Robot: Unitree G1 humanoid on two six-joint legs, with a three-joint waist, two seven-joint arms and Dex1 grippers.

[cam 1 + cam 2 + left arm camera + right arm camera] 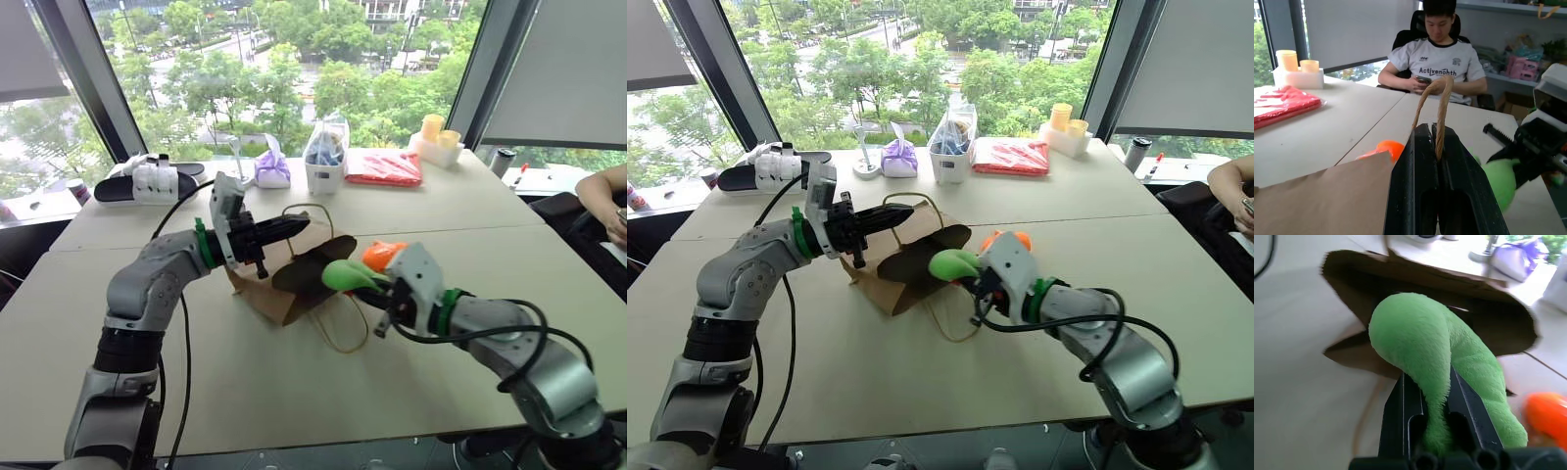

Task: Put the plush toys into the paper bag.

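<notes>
Green toy [1435,352]: bright fuzzy plush, curved like a pod with tapering ends, at frame centre just right of the bag mouth; its long axis runs toward the dark opening, rounded end leading.
Right gripper [1436,396]: fingers pinched narrow on the green toy's lower half, holding it off the desk [294,392].
Orange toy [382,254]: rounded bright plush, right of centre just behind the green one, beside the bag; whether it rests on the desk is hard to tell from here.
Paper bag [284,284]: brown kraft, lying tilted at centre with its mouth toward the right; the inside looks dark, and contents cannot be made out.
Left gripper [1439,147]: fingers closed tight on the bag's beige cord handle [1432,98], lifting the upper rim.
</notes>
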